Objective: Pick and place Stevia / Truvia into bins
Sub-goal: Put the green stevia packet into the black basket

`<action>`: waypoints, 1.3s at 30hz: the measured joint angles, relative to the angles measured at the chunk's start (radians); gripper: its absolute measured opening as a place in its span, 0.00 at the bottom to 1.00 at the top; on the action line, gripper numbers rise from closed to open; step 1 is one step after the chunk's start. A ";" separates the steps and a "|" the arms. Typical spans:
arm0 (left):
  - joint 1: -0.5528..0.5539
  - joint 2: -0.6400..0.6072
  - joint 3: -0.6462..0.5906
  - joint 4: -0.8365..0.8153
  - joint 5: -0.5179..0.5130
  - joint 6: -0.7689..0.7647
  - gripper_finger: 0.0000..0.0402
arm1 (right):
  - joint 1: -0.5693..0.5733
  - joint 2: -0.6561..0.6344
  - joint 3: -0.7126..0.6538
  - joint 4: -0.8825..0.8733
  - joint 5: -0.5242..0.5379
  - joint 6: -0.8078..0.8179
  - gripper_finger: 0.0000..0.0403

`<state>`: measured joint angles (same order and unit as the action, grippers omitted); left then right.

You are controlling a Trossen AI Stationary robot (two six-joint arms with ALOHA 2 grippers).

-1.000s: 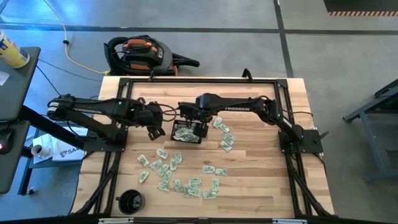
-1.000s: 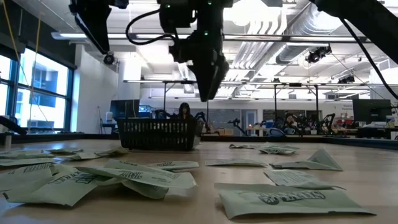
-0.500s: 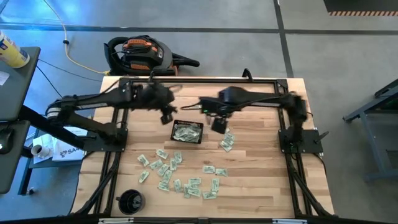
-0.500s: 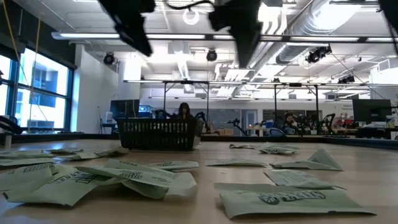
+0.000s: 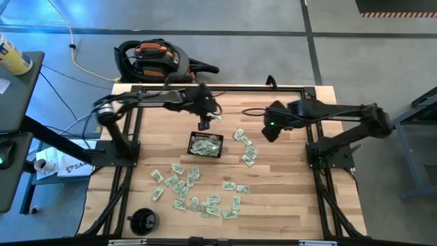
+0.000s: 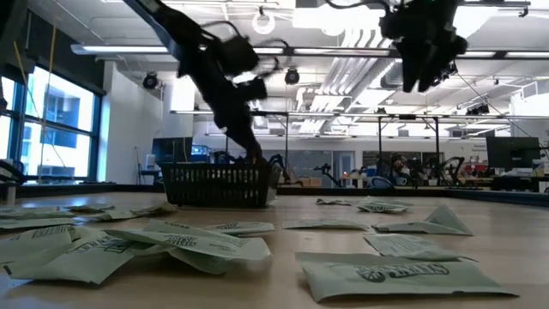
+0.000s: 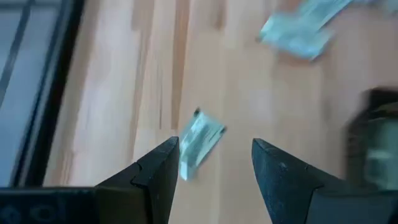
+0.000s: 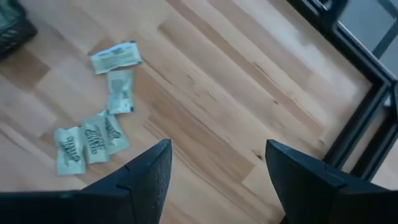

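The black mesh tray [image 5: 205, 145] sits mid-table with several pale green sachets inside; it also shows in the low view [image 6: 216, 185]. Many more sachets [image 5: 198, 191] lie flat on the near half of the wood, and a small group [image 5: 246, 152] lies right of the tray. My left gripper [image 5: 205, 123] hangs open just beyond the tray's far wall. One sachet [image 7: 200, 142] shows past its fingers [image 7: 155, 171] over bare wood; whether it lies there or is in the air, I cannot tell. My right gripper [image 5: 271, 130] is open, raised, right of the tray, above bare wood.
A round black cup-like object [image 5: 143, 220] stands at the near left corner. A black metal frame [image 5: 218, 87] runs along the table's edges. Bare wood lies along the far side and the right side of the table. A vacuum cleaner [image 5: 157, 58] sits on the floor beyond.
My right gripper has left its place over the tray, rising and swinging toward the table's right edge. My left gripper has moved from the tray's left side toward the far edge, then rightward to the tray's far wall. The tray and the sachets on the table have stayed put.
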<state>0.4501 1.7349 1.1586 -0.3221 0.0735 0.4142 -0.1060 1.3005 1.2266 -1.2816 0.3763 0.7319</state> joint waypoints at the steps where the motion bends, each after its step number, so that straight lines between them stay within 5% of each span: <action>1: -0.001 0.033 0.030 -0.035 -0.028 -0.001 0.59 | -0.005 -0.020 -0.024 0.012 -0.003 0.006 0.62; 5: 0.006 0.131 0.161 -0.156 -0.071 0.002 0.59 | -0.029 -0.078 -0.096 0.048 -0.010 0.002 0.62; 13: 0.044 0.276 0.282 -0.293 0.021 0.112 0.59 | -0.077 -0.098 -0.159 0.118 -0.022 -0.088 0.62; 31: 0.055 0.365 0.296 -0.258 0.021 0.105 0.58 | -0.135 -0.098 -0.179 0.188 -0.050 -0.202 0.62; 35: 0.060 0.366 0.296 -0.268 0.005 0.105 0.48 | -0.137 -0.098 -0.179 0.188 -0.049 -0.202 0.62; 39: 0.063 0.369 0.309 -0.273 -0.018 0.120 0.26 | -0.137 -0.098 -0.179 0.188 -0.047 -0.202 0.62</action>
<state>0.5133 2.1038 1.4675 -0.5950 0.0556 0.5344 -0.2428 1.2026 1.0473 -1.0932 0.3295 0.5301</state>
